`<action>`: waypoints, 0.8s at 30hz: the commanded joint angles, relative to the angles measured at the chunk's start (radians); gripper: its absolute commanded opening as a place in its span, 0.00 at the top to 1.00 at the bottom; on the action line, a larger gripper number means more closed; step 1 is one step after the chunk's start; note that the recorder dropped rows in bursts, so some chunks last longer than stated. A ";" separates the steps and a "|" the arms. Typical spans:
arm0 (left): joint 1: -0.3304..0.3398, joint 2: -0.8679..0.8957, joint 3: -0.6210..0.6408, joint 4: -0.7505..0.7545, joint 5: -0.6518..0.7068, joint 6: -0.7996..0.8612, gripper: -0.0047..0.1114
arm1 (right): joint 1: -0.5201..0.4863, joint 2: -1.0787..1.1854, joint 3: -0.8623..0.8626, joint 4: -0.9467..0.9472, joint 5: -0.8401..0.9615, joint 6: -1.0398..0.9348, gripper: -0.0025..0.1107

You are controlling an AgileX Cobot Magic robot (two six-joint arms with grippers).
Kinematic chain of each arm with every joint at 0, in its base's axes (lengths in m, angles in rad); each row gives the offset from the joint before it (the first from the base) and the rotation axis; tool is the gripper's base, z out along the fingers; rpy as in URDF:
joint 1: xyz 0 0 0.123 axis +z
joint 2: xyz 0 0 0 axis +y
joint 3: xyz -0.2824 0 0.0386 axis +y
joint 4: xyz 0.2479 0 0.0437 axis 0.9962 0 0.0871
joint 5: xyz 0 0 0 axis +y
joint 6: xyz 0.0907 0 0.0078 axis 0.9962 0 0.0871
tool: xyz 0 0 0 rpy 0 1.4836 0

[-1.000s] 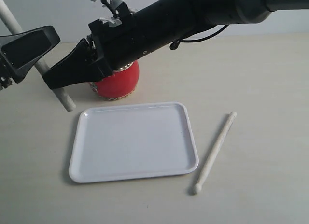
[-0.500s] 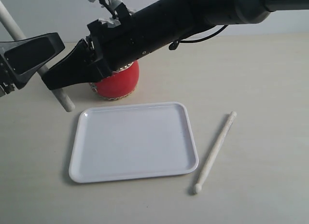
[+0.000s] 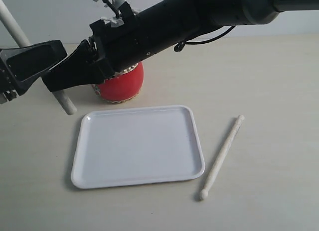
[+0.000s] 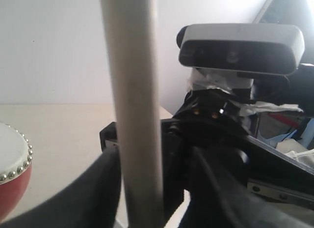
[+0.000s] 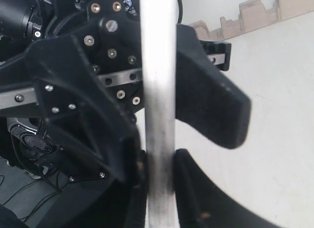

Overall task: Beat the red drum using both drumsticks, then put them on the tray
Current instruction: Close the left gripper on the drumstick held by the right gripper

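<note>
Both arms were on one stick. The held drumstick (image 3: pixel 65 99) stood steeply tilted just left of the red drum (image 3: pixel 122 84), its lower end in the air well above the table.

The right gripper (image 3: pixel 52 81) had reached across the middle, over the drum. In its wrist view its fingers sat pressed against both sides of the shaft, so I read it as pinching the stick.

The left gripper (image 3: pixel 59 57) faced it from the other side with the same shaft between its fingers. One finger touched the wood, the far side showed only dark clutter, so I couldn't tell whether it was clamped.

The loose drumstick (image 3: pixel 222 156) lay flat on the table just right of the tray (image 3: pixel 139 144), bead end toward the camera and not touching the rim. The tray had nothing on it.

My read: this was a hand-off or regrip, ahead of two-stick drumming. One stick wasn't picked up and none was on the tray.

What the next move needed:
- One claw needed a confirmed sole grip before the other let go, or the stick would topple onto the drum or tray.
- The right arm then had to back out over the drum without clipping it and go for the loose stick.
- That stick lay flat, so it needed a low pinch across the shaft.
</note>
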 commanded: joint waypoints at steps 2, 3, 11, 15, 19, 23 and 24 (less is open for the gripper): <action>-0.002 0.001 -0.008 -0.011 -0.014 -0.006 0.88 | 0.001 -0.003 0.002 0.018 0.002 0.001 0.98; -0.002 0.001 -0.008 -0.011 -0.014 -0.006 0.95 | 0.001 -0.003 0.002 0.018 0.002 0.001 0.98; -0.002 0.001 -0.008 -0.013 -0.017 0.004 0.96 | 0.001 -0.003 0.002 0.018 0.002 0.007 0.98; -0.002 0.001 -0.008 -0.013 -0.017 0.004 0.96 | 0.001 -0.003 0.002 0.018 0.002 0.022 0.98; -0.002 0.001 -0.008 -0.013 -0.017 0.004 0.96 | 0.001 -0.003 0.002 0.018 0.002 0.025 0.97; -0.002 0.001 -0.008 -0.009 -0.017 0.006 0.96 | 0.001 -0.003 0.002 0.018 0.002 0.025 0.85; -0.002 0.001 -0.008 -0.009 -0.017 0.006 0.96 | 0.001 -0.003 0.002 0.018 0.002 0.025 0.82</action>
